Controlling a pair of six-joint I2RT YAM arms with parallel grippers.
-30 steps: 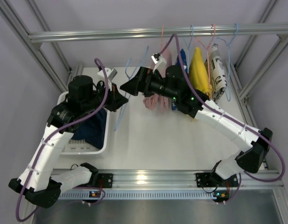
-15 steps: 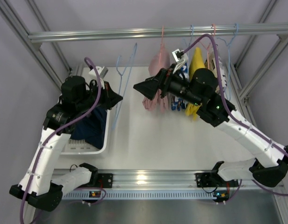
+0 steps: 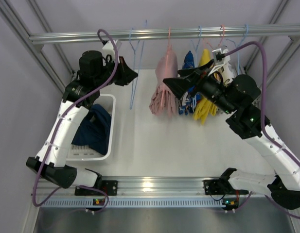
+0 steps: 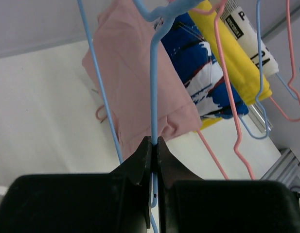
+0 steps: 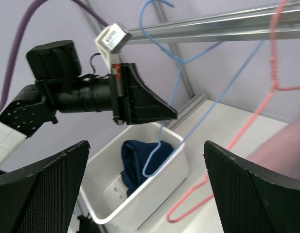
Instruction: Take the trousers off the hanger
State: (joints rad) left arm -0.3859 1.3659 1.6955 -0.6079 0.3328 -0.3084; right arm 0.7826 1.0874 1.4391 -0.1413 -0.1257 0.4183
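Left tool (image 4: 153, 141) clamping blue hanger (image 4: 153, 87), white table (image 3: 188, 141), grey walls (image 3: 91, 14), metal rail (image 3: 67, 36)

black letter "P" on white hanging garment (image 4: 259, 53), rest unreadable

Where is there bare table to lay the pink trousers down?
Widest: the table strip from the pink trousers forward to the arm bases. Also the lane between the white basket and those trousers, under the blue hanger in the left gripper. Crowded: back right, where the patterned garment and the yellow garment hang beside the open right gripper.
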